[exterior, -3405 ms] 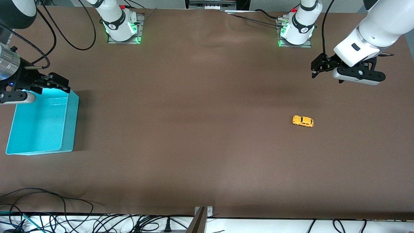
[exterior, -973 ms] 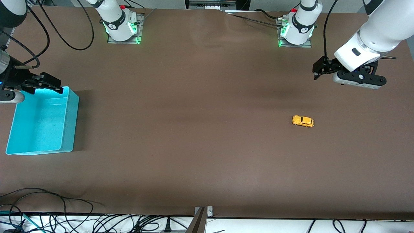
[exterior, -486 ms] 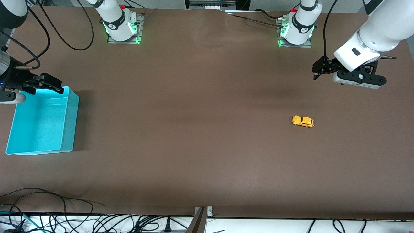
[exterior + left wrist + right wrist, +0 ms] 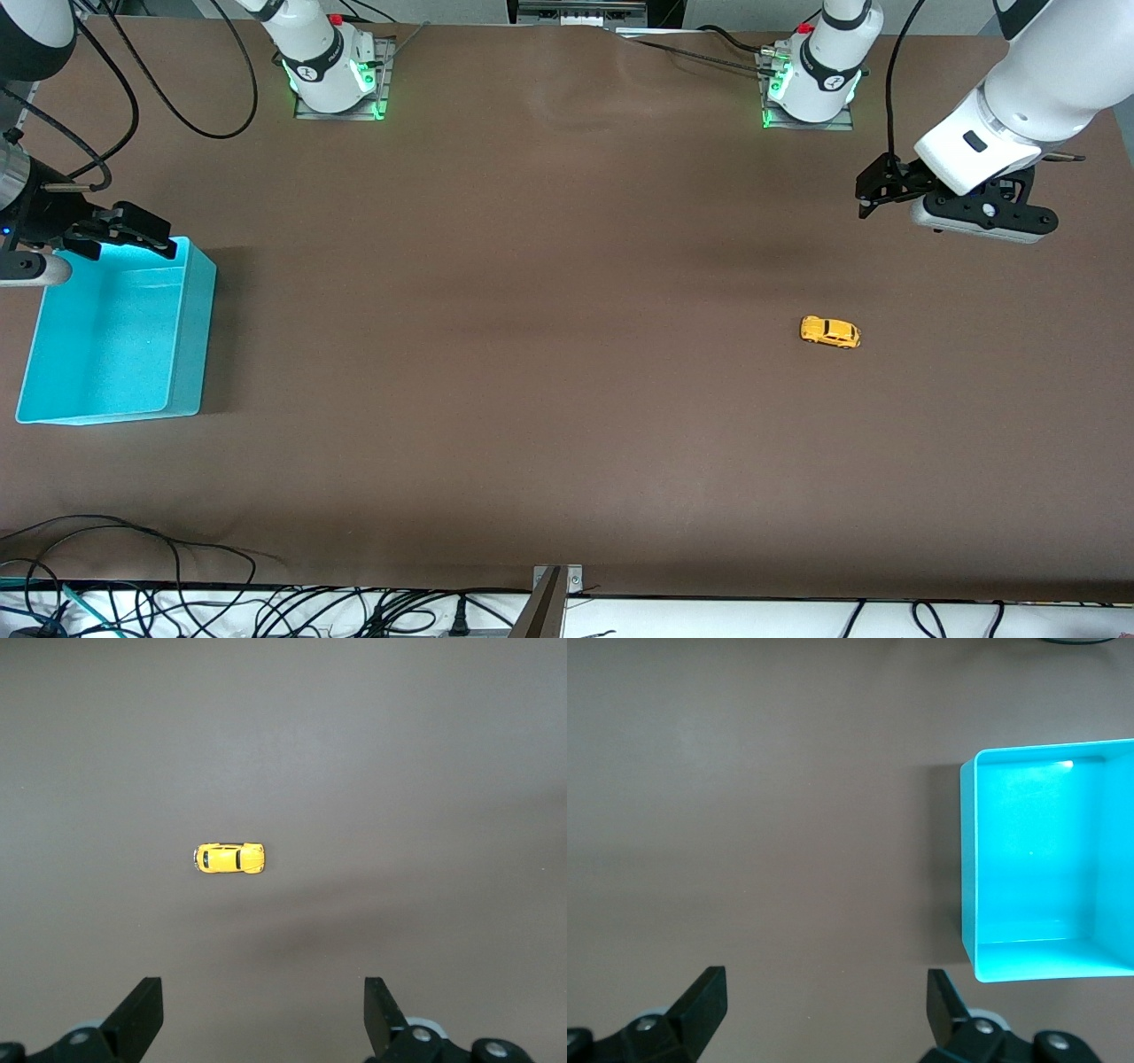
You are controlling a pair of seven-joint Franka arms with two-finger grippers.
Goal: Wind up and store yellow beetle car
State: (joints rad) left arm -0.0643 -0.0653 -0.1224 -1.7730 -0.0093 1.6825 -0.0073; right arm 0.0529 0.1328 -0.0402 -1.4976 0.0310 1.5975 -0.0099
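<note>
The yellow beetle car (image 4: 830, 331) stands on its wheels on the brown table, toward the left arm's end. It also shows in the left wrist view (image 4: 229, 858). My left gripper (image 4: 866, 197) hangs open and empty in the air over bare table, apart from the car; in its wrist view (image 4: 261, 1010) the fingers stand wide apart. My right gripper (image 4: 133, 232) hangs open and empty at the right arm's end, by the rim of a turquoise bin (image 4: 190, 337). Its wrist view (image 4: 826, 1001) shows bare table between its fingers.
The turquoise bin is open-topped and holds nothing; its wall shows in the right wrist view (image 4: 970, 859). Cables (image 4: 133, 567) lie along the table edge nearest the front camera. The two arm bases (image 4: 332, 75) stand along the edge farthest from it.
Since the earliest frame my right gripper has drawn back a little toward its end of the table, and my left gripper has shifted slightly. Nothing has moved in the last second.
</note>
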